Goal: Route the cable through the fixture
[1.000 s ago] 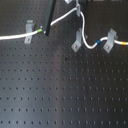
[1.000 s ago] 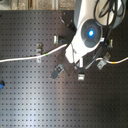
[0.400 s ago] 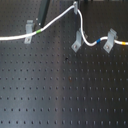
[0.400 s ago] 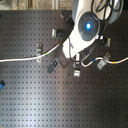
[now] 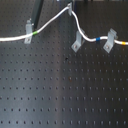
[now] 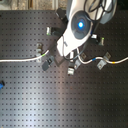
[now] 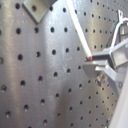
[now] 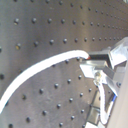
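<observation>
The white cable (image 5: 52,22) comes in from the first exterior view's left and passes a metal clip fixture (image 5: 28,30) at its green band (image 5: 34,33). It climbs to a peak at my gripper (image 5: 69,7), then drops to a second fixture (image 5: 76,43). It runs on past a blue band (image 5: 99,38), a third fixture (image 5: 109,42) and a yellow band (image 5: 120,44). In both wrist views the fingers (image 7: 102,60) are shut on the cable (image 8: 45,70). In the second exterior view the arm (image 6: 77,27) hides the gripper and the held stretch.
The black perforated board (image 5: 65,90) fills the scene. In the second exterior view small fixtures stand around the arm (image 6: 48,63) (image 6: 72,68) (image 6: 101,64). A small blue item (image 6: 1,85) lies at the second exterior view's left edge.
The arm has shifted up and slightly left in the second exterior view. The dark arm part has retreated toward the first exterior view's top. The cable's peak stays raised.
</observation>
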